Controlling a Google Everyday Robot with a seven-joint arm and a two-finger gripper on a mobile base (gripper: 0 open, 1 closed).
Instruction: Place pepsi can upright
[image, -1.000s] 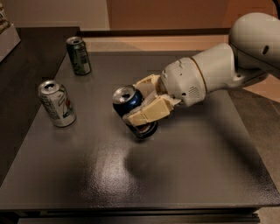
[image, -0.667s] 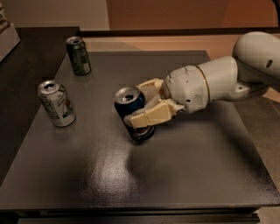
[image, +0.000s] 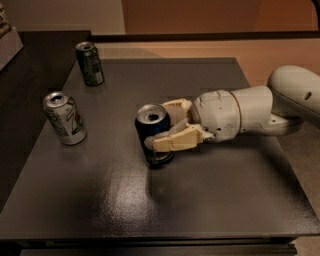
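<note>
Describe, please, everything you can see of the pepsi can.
The pepsi can is dark blue metal with a silver top that shows a dark opening. It is held about upright just above the middle of the dark table, base down. The gripper reaches in from the right and clasps it, with one cream finger across its front and the other behind. Its logo is hidden. Nothing else touches it.
</note>
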